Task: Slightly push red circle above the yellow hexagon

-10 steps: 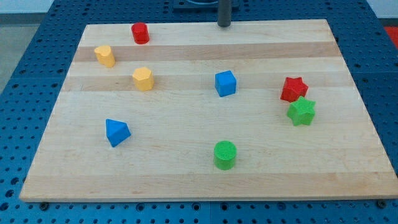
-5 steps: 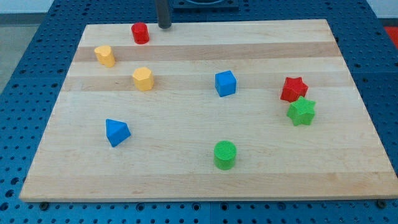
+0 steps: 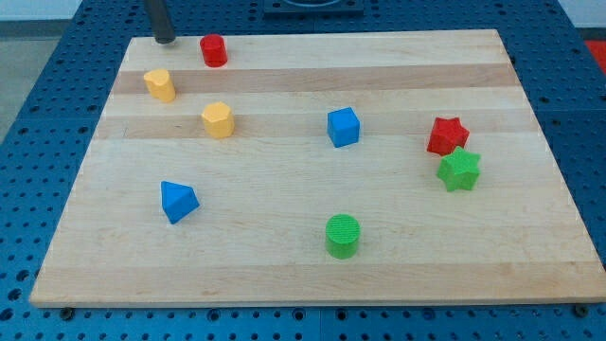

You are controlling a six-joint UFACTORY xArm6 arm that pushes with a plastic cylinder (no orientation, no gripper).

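Observation:
The red circle (image 3: 214, 50) stands near the board's top edge at the view's upper left. The yellow hexagon (image 3: 217, 120) sits below it, a little lower on the board. My tip (image 3: 164, 40) is at the board's top edge, to the left of the red circle and apart from it. It is above the other yellow block (image 3: 159, 84).
A blue cube (image 3: 344, 127) sits mid-board. A red star (image 3: 447, 135) and a green star (image 3: 459, 170) touch at the right. A blue triangle (image 3: 177, 201) is at lower left, a green circle (image 3: 343, 235) at the bottom middle. The wooden board (image 3: 398, 237) lies on a blue pegboard.
My tip has moved left along the board's top edge, from right of the red circle, past it, to its left. No block has moved.

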